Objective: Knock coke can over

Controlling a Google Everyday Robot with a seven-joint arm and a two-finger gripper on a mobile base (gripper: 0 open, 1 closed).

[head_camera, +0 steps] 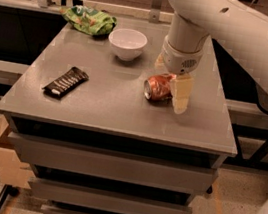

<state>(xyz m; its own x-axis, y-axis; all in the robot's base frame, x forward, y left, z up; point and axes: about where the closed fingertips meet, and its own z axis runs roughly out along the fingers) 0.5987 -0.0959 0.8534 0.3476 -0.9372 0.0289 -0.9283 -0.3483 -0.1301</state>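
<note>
The coke can (pixel 158 87) lies on its side on the grey table (pixel 113 111), right of centre, with its silver top facing left. My gripper (pixel 169 86) hangs straight down over the can from the big white arm. One cream finger (pixel 180 94) stands just in front and right of the can. The other finger (pixel 159 61) shows behind it. The fingers are apart, and the can lies between and below them, not gripped.
A white bowl (pixel 127 43) stands behind and left of the can. A green snack bag (pixel 89 20) lies at the back left. A dark snack bar wrapper (pixel 66 81) lies at the left. A cardboard box (pixel 0 153) sits on the floor at the left.
</note>
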